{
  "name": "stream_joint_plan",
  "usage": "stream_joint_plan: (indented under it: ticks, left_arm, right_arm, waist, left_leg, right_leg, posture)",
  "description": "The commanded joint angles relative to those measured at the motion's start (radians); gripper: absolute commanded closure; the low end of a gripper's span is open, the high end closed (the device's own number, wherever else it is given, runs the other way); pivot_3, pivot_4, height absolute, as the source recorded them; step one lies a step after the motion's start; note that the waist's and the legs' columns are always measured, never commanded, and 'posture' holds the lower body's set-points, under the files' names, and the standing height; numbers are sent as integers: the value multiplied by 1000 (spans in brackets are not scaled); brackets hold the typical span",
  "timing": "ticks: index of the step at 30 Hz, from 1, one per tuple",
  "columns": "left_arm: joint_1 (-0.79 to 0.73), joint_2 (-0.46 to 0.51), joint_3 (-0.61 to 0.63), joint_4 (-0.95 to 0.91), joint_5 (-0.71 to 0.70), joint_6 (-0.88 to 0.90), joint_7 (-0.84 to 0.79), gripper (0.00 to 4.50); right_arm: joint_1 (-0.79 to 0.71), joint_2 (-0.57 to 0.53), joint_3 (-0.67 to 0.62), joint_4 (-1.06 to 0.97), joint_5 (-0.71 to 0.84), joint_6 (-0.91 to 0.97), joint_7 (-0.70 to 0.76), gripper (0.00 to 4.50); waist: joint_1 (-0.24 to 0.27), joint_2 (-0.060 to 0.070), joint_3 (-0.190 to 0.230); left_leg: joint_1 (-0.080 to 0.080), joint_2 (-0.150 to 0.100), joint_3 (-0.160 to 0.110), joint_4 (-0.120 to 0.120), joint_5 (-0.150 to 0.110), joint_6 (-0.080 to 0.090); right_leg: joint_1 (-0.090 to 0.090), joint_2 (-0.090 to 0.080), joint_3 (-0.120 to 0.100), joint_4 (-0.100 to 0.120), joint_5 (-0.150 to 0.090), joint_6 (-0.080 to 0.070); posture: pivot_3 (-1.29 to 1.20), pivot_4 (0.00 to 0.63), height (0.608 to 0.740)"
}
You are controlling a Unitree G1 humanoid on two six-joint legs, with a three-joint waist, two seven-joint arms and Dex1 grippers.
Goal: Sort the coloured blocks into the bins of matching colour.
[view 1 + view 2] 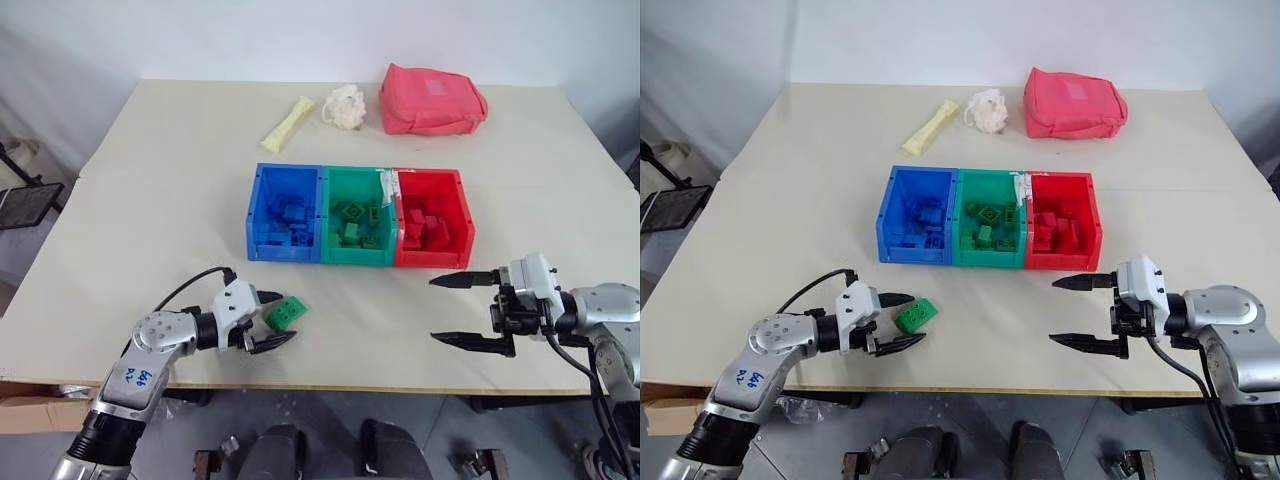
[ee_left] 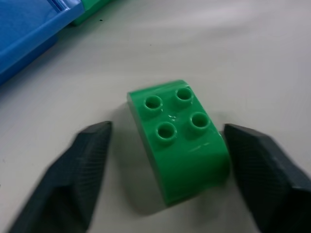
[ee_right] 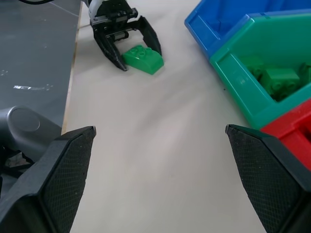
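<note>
Grasping step in hand: left gripper (image 1: 275, 322) straddling green block (image 1: 284, 314) at table's (image 1: 150, 200) seven o'clock, fingers apparently not yet touching. Right gripper (image 1: 452, 310) wide, empty. Next: pinch, lift toward green bin (image 1: 356, 256) at one o'clock.

A pale cream table (image 1: 150, 250) carries everything. The three joined bins (image 1: 360, 215) stand near its middle and serve as the landmark: the blue bin (image 1: 285, 215) on the robot's left, the green bin (image 1: 357, 217) in the middle, the red bin (image 1: 432, 218) on the right, each resting directly on the tabletop. On the far side of the bins lie a pale yellow stick (image 1: 287, 123), a white fluffy ball (image 1: 344, 106) just beside it, and a red fabric pouch (image 1: 431, 99) beyond the red bin. On the near side of the bins, in front of the blue one, a single green block (image 1: 284, 314) rests on the table, studs up.
</note>
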Motion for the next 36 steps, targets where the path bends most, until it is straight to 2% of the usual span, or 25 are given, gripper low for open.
stream_joint_plan:
  ticks: [1, 4, 8, 15, 19, 24, 26, 29, 33, 36]
  left_arm:
    - [-21, -11, -16, -28, -6, 20, 0, 2126]
    - [-24, -14, -14, -43, -18, 27, -4, 3036]
    - [-50, -36, -11, -68, -36, 28, 1, 3023]
    - [-233, -145, -13, -102, -80, 114, 68, 3023]
    - [-391, -235, -18, 5, -52, 99, 137, 3023]
    - [-538, -314, -41, 219, -2, -20, 157, 3023]
    - [-609, -347, -49, 347, 31, -75, 173, 2287]
    - [-672, -381, -42, 475, 40, -148, 162, 1412]
    - [-701, -407, -44, 546, 24, -201, 101, 173]
    - [-711, -406, -41, 566, 29, -214, 74, 41]
  right_arm:
    - [16, -10, -48, -46, 21, -10, -11, 0]
    - [38, -4, -58, -57, 21, -11, -20, 0]
    - [55, -3, -67, -61, 16, -16, -40, 0]
    - [75, 9, -92, -74, 22, -21, -81, 0]
    - [85, 37, -118, -92, 38, -18, -130, 0]
    - [95, 73, -131, -129, 49, -13, -186, 0]
    - [106, 84, -132, -147, 48, -14, -205, 0]
    - [127, 96, -137, -174, 48, -9, -231, 0]
    - [157, 103, -146, -195, 46, -13, -255, 0]
    - [162, 104, -149, -208, 49, -12, -271, 0]
  waist:
    - [0, 0, 0]
    - [-1, 0, 0]
    - [0, 0, 0]
    - [6, 0, 0]
    - [14, 0, 0]
    - [22, -1, 0]
    - [28, -1, 0]
    - [28, -1, 1]
    - [27, -1, 1]
    - [26, -1, 1]
  left_leg:
    - [0, 0, 0, 0, 0, 0]
    - [0, 0, 0, 0, 0, 0]
    - [0, 0, 0, 0, 0, 0]
    - [0, -1, -1, 2, 0, 0]
    - [-2, -1, 0, 4, 0, 0]
    - [-1, -1, 2, 3, 0, 1]
    - [-1, -1, 3, 4, 1, 1]
    - [-1, -2, 4, 4, 1, 2]
    - [-2, -2, 4, 4, 1, 2]
    - [-2, -1, 5, 4, 1, 2]
  right_leg:
    - [0, 0, 0, 0, 0, 0]
    - [0, 0, 0, 0, 0, 0]
    - [0, 0, 0, 0, 0, 0]
    - [1, 0, 0, 0, 0, 1]
    - [1, 3, -1, 1, 0, 1]
    - [1, 3, -3, 1, 0, 1]
    - [1, 4, -6, 0, 1, 1]
    - [1, 4, -6, 0, 1, 2]
    - [0, 4, -7, 0, 1, 2]
    - [0, 4, -7, 0, 1, 2]
  posture:
    - [0, 150, 740]
    - [0, 150, 740]
    - [0, 150, 740]
    - [0, 150, 740]
    - [0, 150, 740]
    - [0, 150, 740]
    - [0, 150, 740]
    - [0, 150, 740]
    - [0, 150, 740]
    - [0, 150, 740]
